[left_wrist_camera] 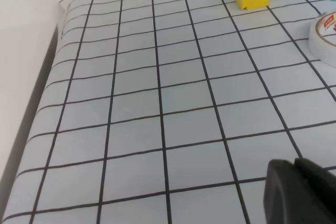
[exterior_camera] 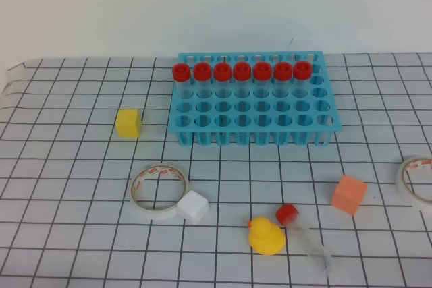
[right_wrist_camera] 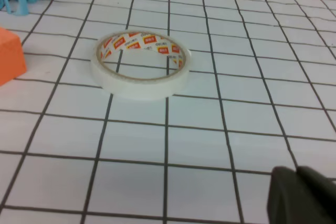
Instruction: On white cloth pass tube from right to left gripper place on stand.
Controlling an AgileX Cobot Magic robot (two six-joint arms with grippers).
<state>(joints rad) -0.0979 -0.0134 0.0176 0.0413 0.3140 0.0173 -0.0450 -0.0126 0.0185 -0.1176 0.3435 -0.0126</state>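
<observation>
On the white cloth [exterior_camera: 67,166] a clear tube [exterior_camera: 309,237] with a red cap lies near the front edge, just right of a yellow rubber duck. The blue stand [exterior_camera: 253,123] sits at the back centre with several red-capped tubes upright in its rear row. Neither gripper shows in the exterior high view. In the left wrist view my left gripper [left_wrist_camera: 299,192] is a black tip at the lower right, low over bare cloth, its jaws together and holding nothing. My right gripper [right_wrist_camera: 300,195] looks the same in the right wrist view, shut and empty.
A yellow cube [exterior_camera: 128,123] lies left of the stand. A tape roll [exterior_camera: 160,190] and a white cube [exterior_camera: 192,206] lie at the front left. The duck [exterior_camera: 266,237], an orange cube [exterior_camera: 349,193] and a second tape roll [exterior_camera: 417,180] lie to the right.
</observation>
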